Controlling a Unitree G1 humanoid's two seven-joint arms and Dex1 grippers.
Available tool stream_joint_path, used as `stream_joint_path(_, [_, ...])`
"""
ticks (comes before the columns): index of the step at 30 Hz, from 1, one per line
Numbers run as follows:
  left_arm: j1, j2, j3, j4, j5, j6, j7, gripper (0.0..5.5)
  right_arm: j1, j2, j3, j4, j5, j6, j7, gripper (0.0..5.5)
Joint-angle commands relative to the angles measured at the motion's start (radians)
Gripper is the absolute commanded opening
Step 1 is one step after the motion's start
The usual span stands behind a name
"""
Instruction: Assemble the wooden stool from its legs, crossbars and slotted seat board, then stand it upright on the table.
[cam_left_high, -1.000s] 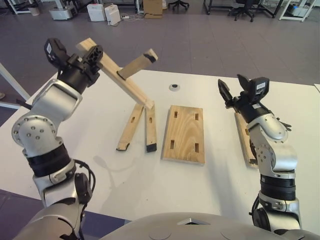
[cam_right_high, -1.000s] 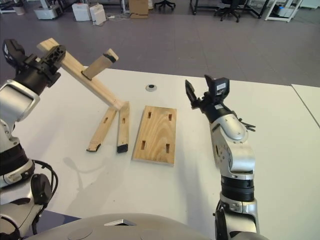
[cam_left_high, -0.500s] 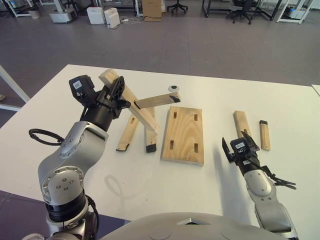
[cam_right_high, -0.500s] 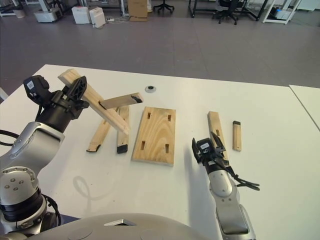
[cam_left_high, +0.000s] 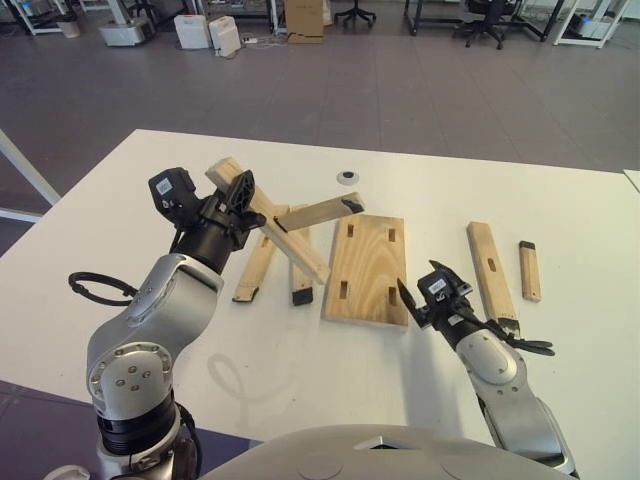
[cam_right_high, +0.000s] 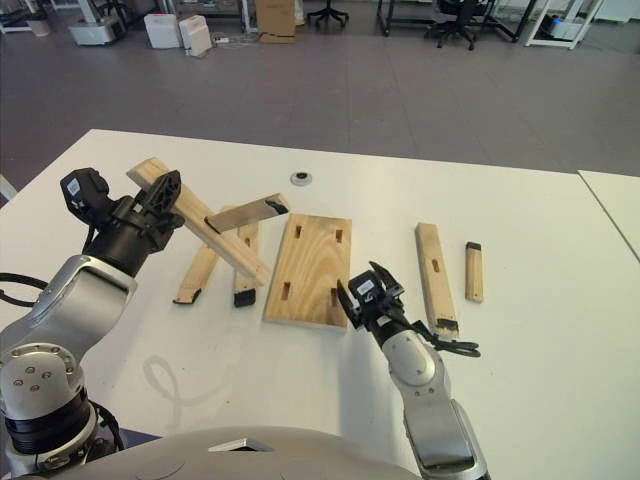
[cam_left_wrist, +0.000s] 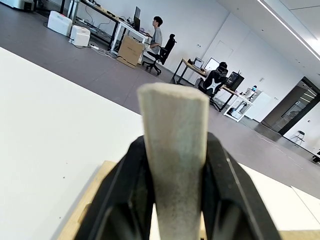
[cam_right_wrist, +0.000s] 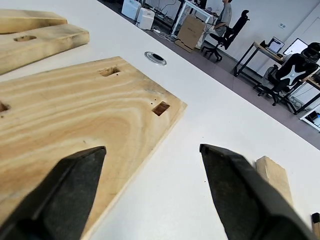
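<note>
Leg (cam_left_high: 290, 245) with a crossbar (cam_left_high: 320, 211) slotted into it is clamped at its upper end by the left gripper (cam_left_high: 238, 192) and held tilted over two loose legs (cam_left_high: 258, 262) on the table (cam_left_high: 130, 230). The right gripper (cam_right_wrist: 152, 150) (fingers spread wide, nothing held) is poised at the seat board's (cam_left_high: 367, 268) near right corner, beside a fourth leg (cam_left_high: 490, 268).
</note>
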Motion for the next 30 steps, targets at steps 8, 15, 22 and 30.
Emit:
stream_joint_path(8, [0.003, 0.009, -0.055, 0.016, 0.025, -0.021, 0.000, 1.01, 0.032, -0.043, -0.003, 0.039, 0.033, 0.184, 0.075, 3.52])
stream_joint_path(15, [0.038, 0.005, -0.085, 0.055, 0.129, -0.034, -0.058, 1.01, -0.059, -0.002, -0.009, 0.085, 0.117, 0.272, 0.096, 3.52])
stream_joint_path(22, [0.034, -0.008, -0.141, 0.071, 0.266, -0.047, -0.158, 1.01, -0.089, -0.021, 0.023, 0.064, 0.105, 0.285, 0.070, 3.52])
stream_joint_path(30, [0.004, -0.036, -0.152, 0.079, 0.301, -0.027, -0.185, 1.01, -0.063, -0.017, 0.030, 0.104, 0.115, 0.236, 0.044, 3.52])
